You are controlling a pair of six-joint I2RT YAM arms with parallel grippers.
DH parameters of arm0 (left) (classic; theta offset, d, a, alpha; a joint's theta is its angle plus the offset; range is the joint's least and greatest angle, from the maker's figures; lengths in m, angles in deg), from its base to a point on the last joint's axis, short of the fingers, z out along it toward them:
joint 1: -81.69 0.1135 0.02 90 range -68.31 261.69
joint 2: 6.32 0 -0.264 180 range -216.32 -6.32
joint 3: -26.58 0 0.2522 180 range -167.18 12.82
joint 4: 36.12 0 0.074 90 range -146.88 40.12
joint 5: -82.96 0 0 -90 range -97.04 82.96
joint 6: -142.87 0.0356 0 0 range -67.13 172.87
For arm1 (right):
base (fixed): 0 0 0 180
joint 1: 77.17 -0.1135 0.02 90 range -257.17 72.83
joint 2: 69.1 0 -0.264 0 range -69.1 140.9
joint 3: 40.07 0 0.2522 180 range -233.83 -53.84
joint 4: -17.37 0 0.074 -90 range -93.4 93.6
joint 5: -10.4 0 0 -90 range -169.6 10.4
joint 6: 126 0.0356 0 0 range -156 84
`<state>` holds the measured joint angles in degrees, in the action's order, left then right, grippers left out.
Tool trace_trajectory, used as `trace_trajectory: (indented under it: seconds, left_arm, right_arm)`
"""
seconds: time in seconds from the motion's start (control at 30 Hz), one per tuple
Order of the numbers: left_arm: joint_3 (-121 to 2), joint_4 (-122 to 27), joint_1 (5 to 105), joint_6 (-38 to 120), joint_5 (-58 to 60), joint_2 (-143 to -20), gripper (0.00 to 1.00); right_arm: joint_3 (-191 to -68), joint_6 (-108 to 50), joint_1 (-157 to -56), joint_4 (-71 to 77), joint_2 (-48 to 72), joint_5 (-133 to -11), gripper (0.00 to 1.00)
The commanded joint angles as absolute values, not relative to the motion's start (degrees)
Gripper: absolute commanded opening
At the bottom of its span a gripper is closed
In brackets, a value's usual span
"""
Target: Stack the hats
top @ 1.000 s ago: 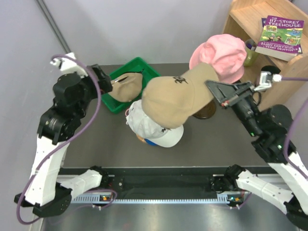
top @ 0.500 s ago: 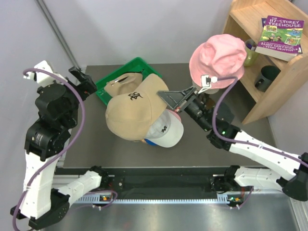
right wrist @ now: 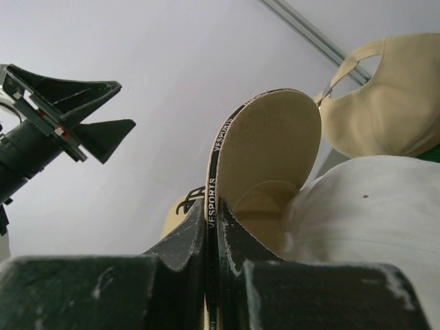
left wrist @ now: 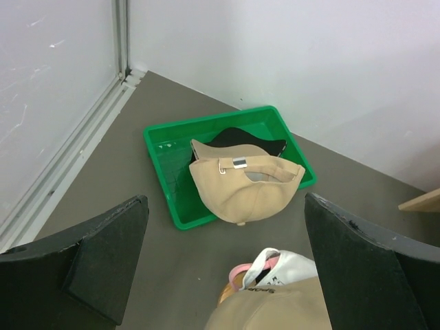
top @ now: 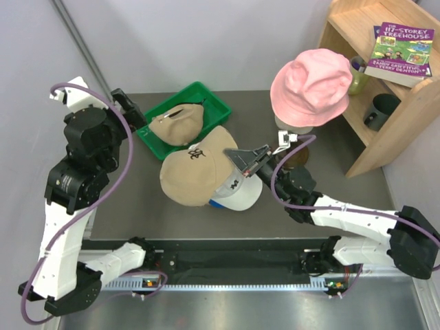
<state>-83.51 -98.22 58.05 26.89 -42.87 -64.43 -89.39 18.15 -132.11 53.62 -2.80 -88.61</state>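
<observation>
Plainly legible along the stiff peak edge of the soft tan fabric baseball cap (right wrist: 275, 137): "VFSPORTS"; black crown embroidery unreadable. Peak pinched tight in the right gripper (right wrist: 212, 230), crown draped over a largely hidden white fabric cap (top: 242, 194). At eleven o'clock, in the green plastic tray (left wrist: 165, 172), a second tan cap (left wrist: 244, 192) covering a black cap (left wrist: 240, 137). Left gripper (top: 129, 108) spread wide, holding nothing. At two o'clock, a pink cap (top: 311, 86); beyond it, a book (top: 400, 51) titled "117-Storey Treehouse".

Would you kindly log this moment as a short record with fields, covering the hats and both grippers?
right gripper: shut on the peak of the held tan cap
held tan cap: over the white cap, mid-table
left gripper: open, empty, raised near the green tray
green tray: second tan cap lying on a black cap
pink hat: raised at right, not in the stack
</observation>
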Motion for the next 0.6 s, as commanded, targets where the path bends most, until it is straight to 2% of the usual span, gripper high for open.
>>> trace_trajectory:
  seconds: [0.0, 0.27, 0.57]
  left_arm:
    - [-85.4, -98.3, 58.3, 28.6, -41.8, -65.0, 0.99]
    - [-84.6, -99.1, 58.3, 30.1, -41.4, -66.0, 0.99]
    - [-82.5, -98.8, 58.3, 30.3, -39.7, -67.3, 0.99]
  right_arm:
    - [-87.9, 17.1, -131.0, 63.2, -4.5, -93.5, 0.0]
    - [-78.1, 19.1, -127.4, 66.4, -8.3, -98.9, 0.0]
    - [-69.2, 21.8, -125.4, 70.6, -6.6, -104.1, 0.0]
